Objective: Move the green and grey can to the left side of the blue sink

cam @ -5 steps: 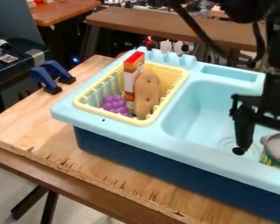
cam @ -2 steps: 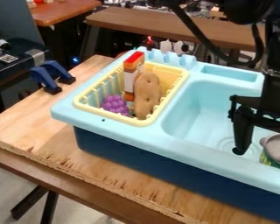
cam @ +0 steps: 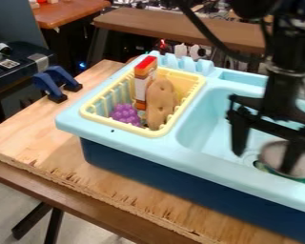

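We list first the plywood table [cam: 27, 138], running beneath the end effector [cam: 262, 162] and out to its left in our view.

Next, one toy sink, [cam: 180, 155] pale blue above and dark blue below, standing on the table; we find the end effector hanging over its basin.

One end effector, black, two fingers, pointing down. We record it as released, its fingers spread well apart with nothing clasped between them.

One yellow basket, [cam: 133, 129] slatted, set in the sink well to the left of the end effector.

One pair of blue clamps, [cam: 48, 86] at the table's far-left edge, farther from the end effector than the basket.

One round pot, [cam: 273, 152] grey inside and green outside, in the basin directly below the end effector and slightly to its right. One finger shows in front of its opening; we cannot tell whether they touch.

One brown lumpy piece, [cam: 159, 105] upright in the basket, on the side nearer the end effector.

One orange, white and red box, [cam: 142, 86] upright just behind it.

One purple grape bunch, [cam: 125, 114] low in the basket.
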Tool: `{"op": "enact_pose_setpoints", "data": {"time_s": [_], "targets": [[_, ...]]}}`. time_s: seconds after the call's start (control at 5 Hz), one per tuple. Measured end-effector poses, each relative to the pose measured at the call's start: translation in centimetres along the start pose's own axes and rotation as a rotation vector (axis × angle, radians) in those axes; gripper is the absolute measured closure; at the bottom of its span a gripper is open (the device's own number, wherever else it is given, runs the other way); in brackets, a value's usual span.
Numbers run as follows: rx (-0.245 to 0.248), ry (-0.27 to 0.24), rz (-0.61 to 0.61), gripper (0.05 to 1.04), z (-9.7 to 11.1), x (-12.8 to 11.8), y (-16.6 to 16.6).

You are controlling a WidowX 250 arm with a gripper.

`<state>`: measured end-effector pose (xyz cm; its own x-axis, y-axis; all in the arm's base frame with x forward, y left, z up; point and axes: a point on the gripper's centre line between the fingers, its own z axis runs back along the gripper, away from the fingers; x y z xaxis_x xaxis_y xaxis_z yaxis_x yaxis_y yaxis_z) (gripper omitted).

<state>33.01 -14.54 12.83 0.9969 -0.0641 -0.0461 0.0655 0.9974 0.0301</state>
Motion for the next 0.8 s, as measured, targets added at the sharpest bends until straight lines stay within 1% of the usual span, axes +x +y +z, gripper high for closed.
{"op": "enact_pose_setpoints", "data": {"time_s": [0.2,0.4,0.8], "targets": [[0.013,0.041,0.094,0.083,-0.1,-0.6,3.1],[0.013,0.053,0.155,0.083,-0.2,-1.1,5.1],[0.041,0.052,0.179,0.083,-0.2,-1.2,6.2]]}}
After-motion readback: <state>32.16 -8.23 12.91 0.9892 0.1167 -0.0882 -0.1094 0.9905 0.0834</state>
